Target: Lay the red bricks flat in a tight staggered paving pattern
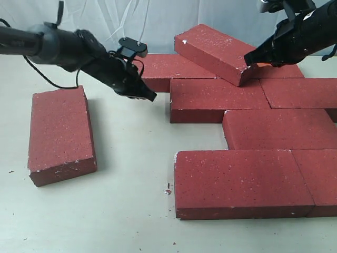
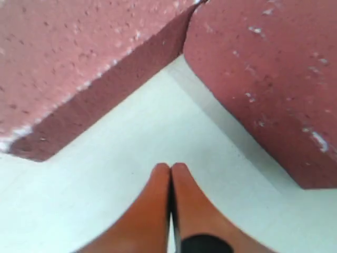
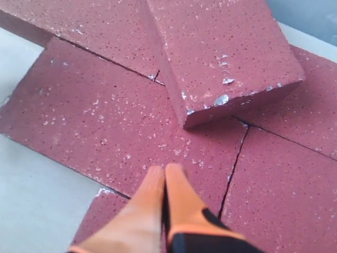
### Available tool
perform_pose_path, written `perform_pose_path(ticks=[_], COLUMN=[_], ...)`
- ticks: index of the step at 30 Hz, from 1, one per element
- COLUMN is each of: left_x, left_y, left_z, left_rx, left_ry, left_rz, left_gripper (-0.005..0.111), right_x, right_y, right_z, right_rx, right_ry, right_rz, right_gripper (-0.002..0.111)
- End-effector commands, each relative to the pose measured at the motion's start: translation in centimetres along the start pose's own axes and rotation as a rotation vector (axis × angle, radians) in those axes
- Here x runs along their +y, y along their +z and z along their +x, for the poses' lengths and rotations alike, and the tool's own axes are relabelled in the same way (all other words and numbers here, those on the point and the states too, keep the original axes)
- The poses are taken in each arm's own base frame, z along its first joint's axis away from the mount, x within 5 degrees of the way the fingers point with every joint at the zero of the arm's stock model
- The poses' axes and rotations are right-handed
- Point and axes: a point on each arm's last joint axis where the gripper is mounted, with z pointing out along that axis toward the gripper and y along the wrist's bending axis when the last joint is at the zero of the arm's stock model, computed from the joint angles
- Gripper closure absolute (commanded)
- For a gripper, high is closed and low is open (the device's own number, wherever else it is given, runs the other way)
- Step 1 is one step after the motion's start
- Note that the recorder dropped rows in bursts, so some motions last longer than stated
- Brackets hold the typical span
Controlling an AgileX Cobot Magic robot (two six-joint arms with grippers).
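Several red bricks (image 1: 218, 97) lie flat and tight in staggered rows at the right. One red brick (image 1: 218, 52) rests tilted on top of the back rows, its far end (image 3: 231, 100) raised above the flat ones. Another red brick (image 1: 60, 132) lies flat alone at the left. My left gripper (image 1: 150, 96) is shut and empty, low over the table beside the corner where two laid bricks meet (image 2: 184, 47). My right gripper (image 1: 248, 60) is shut and empty, its tip just at the tilted brick's near end; its orange fingers (image 3: 176, 184) hover above a flat brick.
The pale table (image 1: 131, 174) shows bare between the lone left brick and the paved group. A small speck of debris (image 1: 167, 191) lies near the front brick's corner. A white backdrop (image 1: 147, 21) closes the back.
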Motion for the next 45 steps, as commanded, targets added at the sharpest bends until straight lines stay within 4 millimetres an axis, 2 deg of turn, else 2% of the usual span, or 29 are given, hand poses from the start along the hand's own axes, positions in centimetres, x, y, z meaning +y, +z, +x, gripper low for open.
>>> perform_pose_path(ticks=[1,2,3,4,5,6,7,8,10,12,13,14,17,19,21,25,30,38,45], left_x=[1.2,1.5,2.2,2.7,3.6,3.9,4.8,5.2,6.9,8.0,8.5,9.5,11.6,13.3,14.3,15.8,17.3,18.5,18.3], left_y=[-7.5,-8.5,-10.8,-11.7,-13.5,-14.1,-15.0,-15.2,-15.6,-15.9,-15.9,-16.2,-16.3,-15.5,-14.6,-12.9,-11.2,-8.7,-7.4], left_z=[-2.2,-2.3,-2.3,-2.2,-1.8,-1.6,-0.9,-0.6,0.4,0.9,1.1,1.3,2.4,3.5,4.2,4.7,4.2,4.8,5.3], left_rx=[-0.003,-0.004,0.005,0.02,0.061,0.081,0.143,0.168,0.225,0.197,0.19,0.157,0.145,0.195,0.239,0.269,0.253,0.273,0.275], left_ry=[0.015,-0.006,-0.03,-0.038,-0.053,-0.055,-0.075,-0.086,-0.122,-0.152,-0.177,-0.241,-0.284,-0.293,-0.308,-0.333,-0.33,-0.343,-0.337], left_rz=[-0.043,-0.053,-0.078,-0.091,-0.145,-0.172,-0.241,-0.267,-0.372,-0.419,-0.428,-0.454,-0.496,-0.515,-0.511,-0.504,-0.51,-0.488,-0.421], left_gripper=[0.107,0.107,0.107,0.107,0.107,0.107,0.107,0.107,0.107,0.107,0.107,0.107,0.107,0.107,0.107,0.107,0.107,0.107,0.107], right_x=[0.5,0.7,1.7,2.2,3.6,4.3,6.2,7.1,11.3,15.3,16.6,19.0,23.4,26.6,28.2,30.8,32.7,33.8,34.3], right_y=[0.1,0.1,0.2,0.2,0.3,0.3,0.3,0.3,0.1,0.2,0.5,0.8,1.6,3.0,4.0,5.8,8.5,11.4,12.5], right_z=[0.0,-0.1,-0.2,-0.2,-0.3,-0.4,-0.3,-0.3,0.1,0.5,0.7,0.8,1.4,2.2,2.6,3.0,4.1,4.3,3.8], right_rx=[-0.02,-0.021,-0.016,-0.012,-0.007,-0.004,0.017,0.03,0.062,0.046,0.042,0.029,0.094,0.175,0.189,0.187,0.175,0.183,0.172], right_ry=[0.077,0.065,0.029,0.015,-0.022,-0.043,-0.106,-0.141,-0.336,-0.519,-0.571,-0.667,-0.781,-0.872,-0.911,-0.947,-0.957,-0.958,-0.948], right_rz=[-0.064,-0.082,-0.131,-0.157,-0.209,-0.232,-0.296,-0.324,-0.447,-0.517,-0.535,-0.574,-0.702,-0.789,-0.807,-0.82,-0.794,-0.788,-0.783], right_gripper=[0.109,0.109,0.109,0.109,0.109,0.109,0.109,0.109,0.109,0.109,0.109,0.109,0.109,0.109,0.109,0.109,0.109,0.109,0.109])
